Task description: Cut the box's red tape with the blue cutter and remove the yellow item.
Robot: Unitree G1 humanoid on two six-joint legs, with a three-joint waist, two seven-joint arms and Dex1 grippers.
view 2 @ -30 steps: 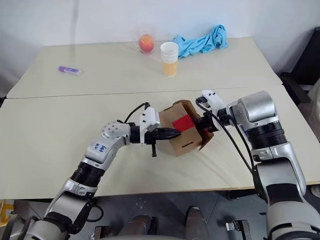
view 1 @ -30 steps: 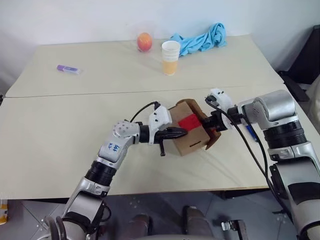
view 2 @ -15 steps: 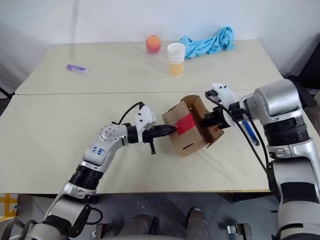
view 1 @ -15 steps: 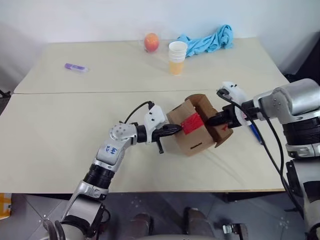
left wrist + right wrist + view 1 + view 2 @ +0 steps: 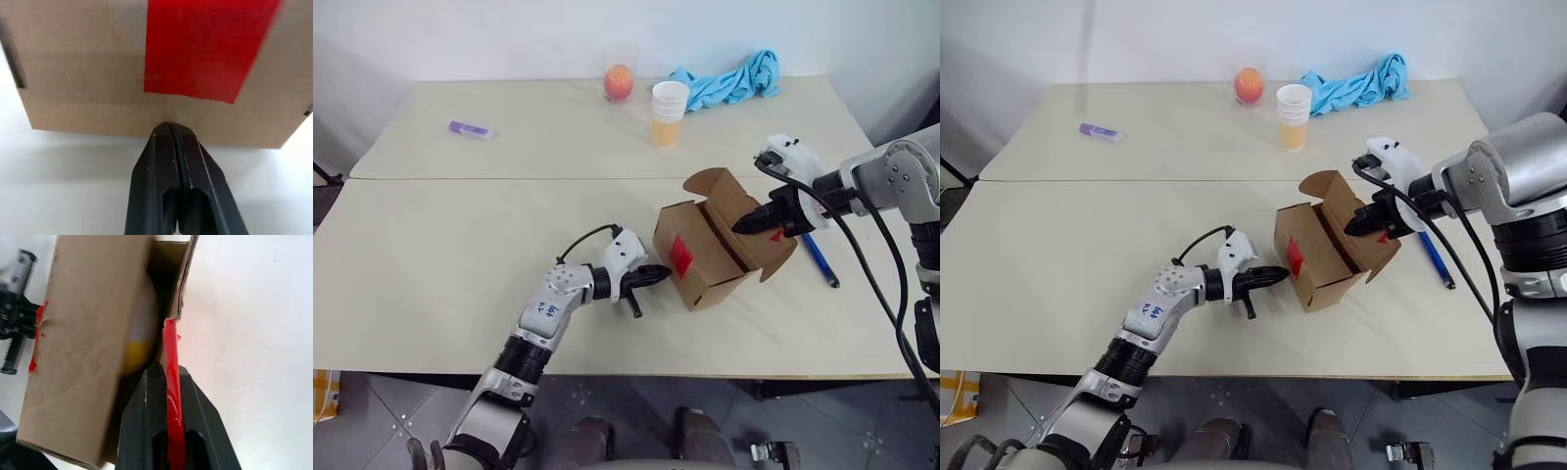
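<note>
Box (image 5: pixel 710 257) sits near the table's (image 5: pixel 431 255) front edge, flaps open, red tape (image 5: pixel 681 257) on the side facing the left gripper (image 5: pixel 658 275). Left jaws shut, tips touching that side, holding nothing. Right gripper (image 5: pixel 744 224) clamped on a red-taped flap. Yellow item (image 5: pixel 136 345) inside. Blue cutter (image 5: pixel 820 259) lies right of the box, pointing away from the robot.

Two beige tables (image 5: pixel 460 255) pushed tog. w/ seam, white wall (image 5: pixel 509 39) behind, grey tile floor (image 5: pixel 372 431).

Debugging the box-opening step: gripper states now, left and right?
Left gripper: closed, empty, tips pressed against the box.
Right gripper: closed on the box flap's red tape.
</note>
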